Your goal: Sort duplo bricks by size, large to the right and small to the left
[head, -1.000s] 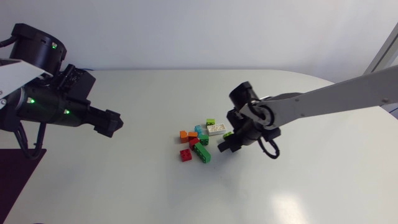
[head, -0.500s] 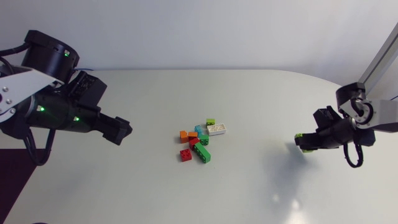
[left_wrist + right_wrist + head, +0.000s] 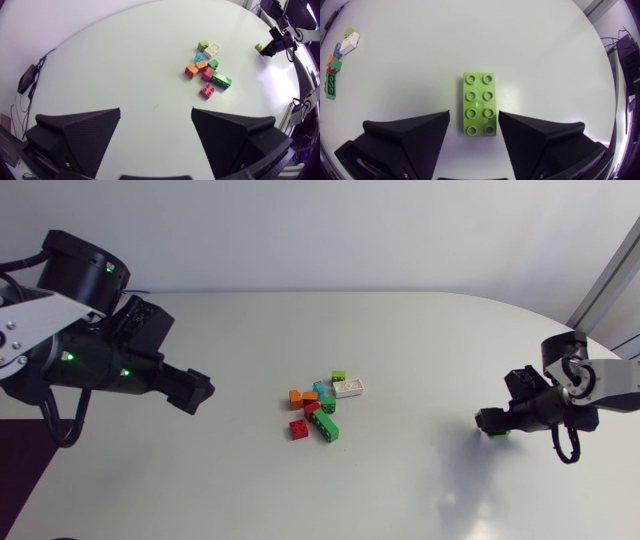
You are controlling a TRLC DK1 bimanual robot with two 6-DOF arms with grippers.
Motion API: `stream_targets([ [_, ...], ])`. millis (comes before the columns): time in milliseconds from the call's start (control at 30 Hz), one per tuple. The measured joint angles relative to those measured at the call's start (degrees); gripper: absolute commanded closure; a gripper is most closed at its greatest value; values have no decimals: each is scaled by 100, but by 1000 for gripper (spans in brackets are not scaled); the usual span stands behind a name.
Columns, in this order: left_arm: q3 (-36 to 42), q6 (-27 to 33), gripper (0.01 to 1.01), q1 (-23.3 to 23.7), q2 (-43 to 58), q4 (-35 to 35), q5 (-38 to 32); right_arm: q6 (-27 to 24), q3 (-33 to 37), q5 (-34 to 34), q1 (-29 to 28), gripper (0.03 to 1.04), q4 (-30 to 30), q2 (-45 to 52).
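A lime green two-by-four brick (image 3: 479,104) lies flat on the table at the right, studs up. My right gripper (image 3: 474,119) is open around it, with a gap between the brick and each finger. From above, that lime brick (image 3: 491,423) shows at the tip of the right gripper (image 3: 497,420). Several bricks form a pile (image 3: 320,408) at the table's middle: a white one (image 3: 348,388), a small lime one (image 3: 338,376), an orange one (image 3: 296,397), a red one (image 3: 299,429) and a long green one (image 3: 324,426). My left gripper (image 3: 200,392) hangs open and empty left of the pile.
In the left wrist view the pile (image 3: 207,75) lies ahead of the open left gripper (image 3: 156,111), with bare table between them. A black cable (image 3: 35,75) lies near the table's far edge. The table's rounded right edge runs well away from the lime brick.
My right arm carried the lime brick from the pile to the table's right side, set it down and opened its fingers. The left arm shifted slightly toward the middle.
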Motion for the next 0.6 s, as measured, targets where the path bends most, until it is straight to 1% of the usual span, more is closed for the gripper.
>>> stream_targets([
  [133,0,2,43,-61,11,0,-2,24,22,15,42,69,-7,0],
  [233,2,4,43,-273,109,50,-2,70,52,39,92,69,-55,-15],
  [300,4,7,43,-494,289,184,-2,133,57,42,197,69,-105,-85],
  [400,155,120,43,-837,828,328,0,240,127,42,389,69,-332,-286],
  [533,527,518,43,-1209,1729,391,-2,393,345,42,601,69,-579,-605],
  [600,673,660,43,-1384,2026,433,-13,446,411,42,664,69,-638,-741],
])
